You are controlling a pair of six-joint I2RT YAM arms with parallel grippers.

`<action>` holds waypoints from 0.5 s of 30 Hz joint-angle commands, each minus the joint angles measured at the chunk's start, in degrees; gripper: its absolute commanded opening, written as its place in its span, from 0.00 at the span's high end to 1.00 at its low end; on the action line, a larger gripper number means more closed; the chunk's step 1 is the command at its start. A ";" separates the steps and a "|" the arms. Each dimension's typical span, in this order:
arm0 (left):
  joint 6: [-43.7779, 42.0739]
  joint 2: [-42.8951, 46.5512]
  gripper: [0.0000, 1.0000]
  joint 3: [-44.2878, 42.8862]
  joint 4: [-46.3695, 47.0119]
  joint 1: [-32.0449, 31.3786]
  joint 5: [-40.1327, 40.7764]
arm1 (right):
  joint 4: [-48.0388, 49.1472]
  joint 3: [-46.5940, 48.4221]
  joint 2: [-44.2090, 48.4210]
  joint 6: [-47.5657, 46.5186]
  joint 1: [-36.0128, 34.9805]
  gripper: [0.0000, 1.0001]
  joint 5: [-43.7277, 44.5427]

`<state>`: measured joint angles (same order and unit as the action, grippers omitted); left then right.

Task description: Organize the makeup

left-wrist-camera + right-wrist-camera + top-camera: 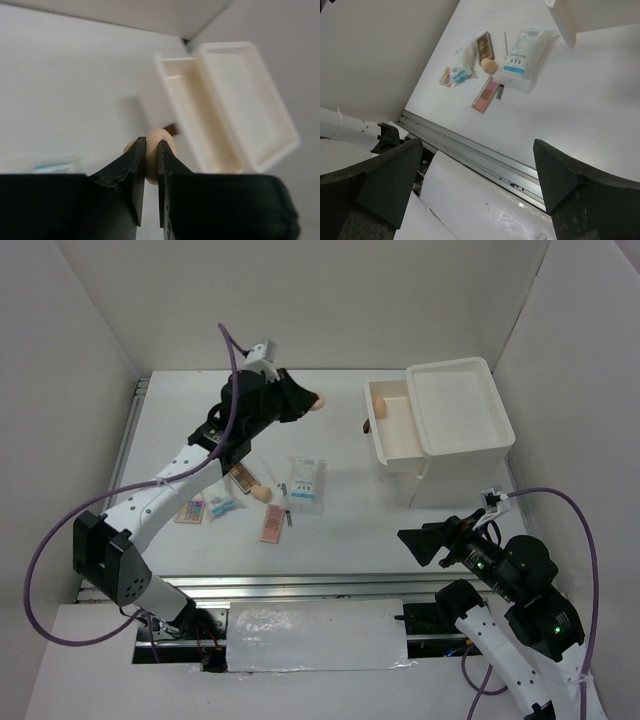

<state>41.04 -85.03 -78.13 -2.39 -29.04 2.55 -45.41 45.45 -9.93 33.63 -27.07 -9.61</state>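
Overhead view: the left gripper (308,405) is raised above the far side of the white table (340,550), its jaws closed on a beige sponge (319,400) that pokes out towards the open drawer (395,452) of a white box (460,410). A second sponge (380,405) lies inside that drawer. Near the table's middle lie a third sponge (262,494), a large packet (306,481), a pink palette (272,524) and other small pieces. The right gripper (425,543) hangs at the near right, well apart from everything. Left wrist view: the left gripper (151,150) pinches the beige sponge (164,139) at its near end (it bulges on either side, so the hold looks shallow), and the open drawer (172,95) lies ahead to the right. Right wrist view: the right gripper (477,170) has its jaws wide apart with nothing between them, and the third sponge (488,65), large packet (522,57) and pink palette (486,94) lie ahead beyond them. The step in hand appears to be carrying the sponge to the drawer. It would likely go best with a steady squeeze, a level pass over the drawer wall, and a low release beside the second sponge, since a soft round sponge may bounce out.
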 commanded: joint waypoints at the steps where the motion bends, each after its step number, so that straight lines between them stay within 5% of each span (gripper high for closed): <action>1: 2.99 -6.36 0.88 -3.77 11.77 -4.69 -11.32 | 3.22 2.27 0.88 1.35 0.18 0.00 1.52; 9: -0.43 -25.43 0.76 -29.60 5.14 -11.56 -14.68 | 1.29 4.47 1.58 1.79 0.18 0.00 2.05; 13: -1.22 -31.24 0.34 -36.74 2.57 -12.62 -16.95 | 0.67 5.17 1.50 1.18 0.26 0.00 2.13; 15: -1.13 -31.51 0.21 -36.31 3.27 -12.97 -17.14 | 0.67 5.00 1.41 1.00 0.26 0.00 2.57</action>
<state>40.71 -116.86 -111.68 -0.19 -41.82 -12.21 -45.21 48.84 -8.86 35.09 -27.07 -8.14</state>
